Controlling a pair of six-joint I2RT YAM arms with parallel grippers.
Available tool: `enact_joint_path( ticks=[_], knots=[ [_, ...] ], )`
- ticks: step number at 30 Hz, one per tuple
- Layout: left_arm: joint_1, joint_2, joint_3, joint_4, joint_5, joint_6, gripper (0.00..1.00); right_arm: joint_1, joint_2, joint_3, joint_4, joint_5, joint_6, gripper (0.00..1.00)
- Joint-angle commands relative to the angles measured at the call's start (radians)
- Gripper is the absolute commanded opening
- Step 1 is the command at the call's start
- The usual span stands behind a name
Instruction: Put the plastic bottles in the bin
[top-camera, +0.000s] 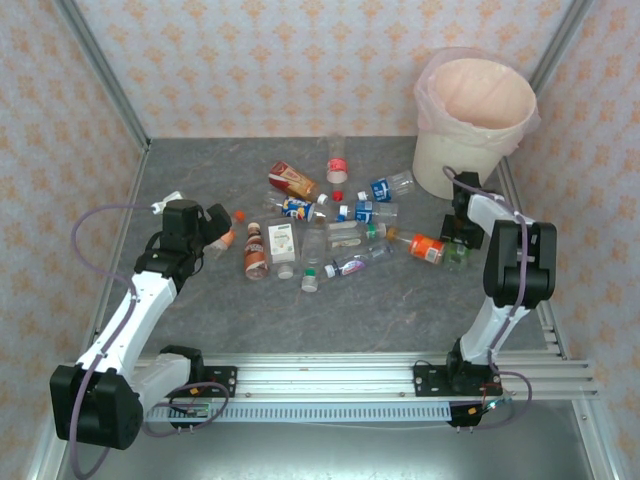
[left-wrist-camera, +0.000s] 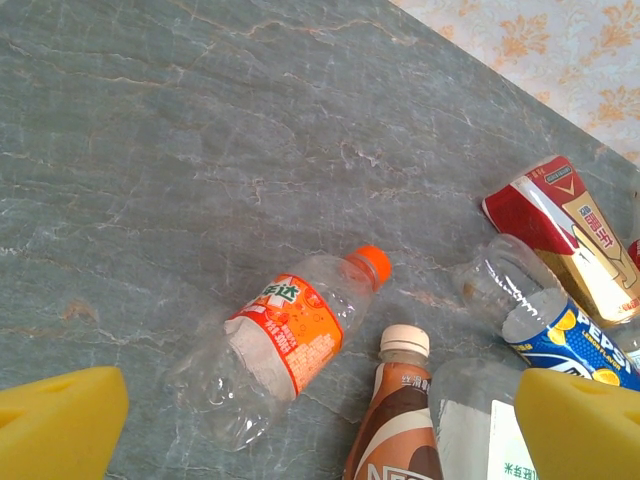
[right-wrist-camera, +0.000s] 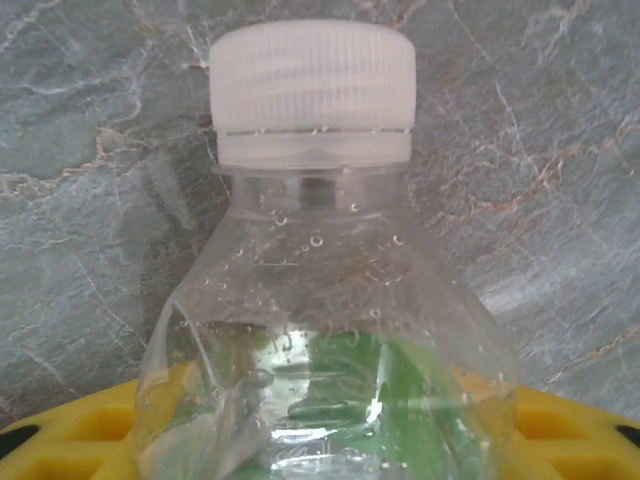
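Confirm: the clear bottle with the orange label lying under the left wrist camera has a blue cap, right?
Not quite. The clear bottle with the orange label lies there as you say, but its cap is orange, not blue. The left wrist view shows it.

— What colour is the surface?
— Grey-green, marbled with pale and rusty veins. The walls are cream with an orange floral print.
— And the bin?
— Cream-white, with a pale pink liner.
— The bottles?
— The orange-capped bottle is clear with an orange-and-white label. The white-capped bottle is clear with a green label.
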Motion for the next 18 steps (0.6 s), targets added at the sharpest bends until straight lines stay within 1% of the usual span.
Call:
enact_joint_path(
  ticks=[1, 4, 6, 9, 11, 14, 16, 18],
  knots=[
    [-0.009, -0.013, -0.002, 0.005, -0.002, -0.007, 1.00, -0.004, -0.062, -0.021, 0.034, 0.068, 0.028, 0.49],
    [-0.009, -0.019, -0.010, 0.011, -0.017, -0.022, 1.00, -0.004, -0.164, -0.074, 0.072, 0.136, 0.061, 0.42],
    [-0.010, -0.015, -0.009, 0.014, -0.017, -0.033, 1.00, -0.004, -0.250, -0.110, 0.096, 0.178, 0.084, 0.42],
    [-0.012, 0.001, 0.002, 0.010, -0.002, -0.052, 1.00, -0.004, -0.410, -0.155, 0.148, 0.161, 0.103, 0.38],
    [-0.015, 0.010, 0.012, 0.001, 0.008, -0.074, 1.00, -0.004, -0.528, -0.168, 0.180, 0.109, 0.125, 0.37],
    [-0.025, 0.005, 0.016, -0.012, 0.016, -0.100, 1.00, 0.001, -0.686, -0.173, 0.271, -0.033, 0.149, 0.37],
    [-0.027, -0.010, 0.012, -0.019, 0.017, -0.122, 1.00, 0.000, -0.737, -0.131, 0.320, -0.170, 0.181, 0.38],
    [-0.026, -0.021, 0.011, -0.029, 0.022, -0.137, 1.00, 0.005, -0.739, -0.060, 0.359, -0.304, 0.215, 0.38]
  ],
)
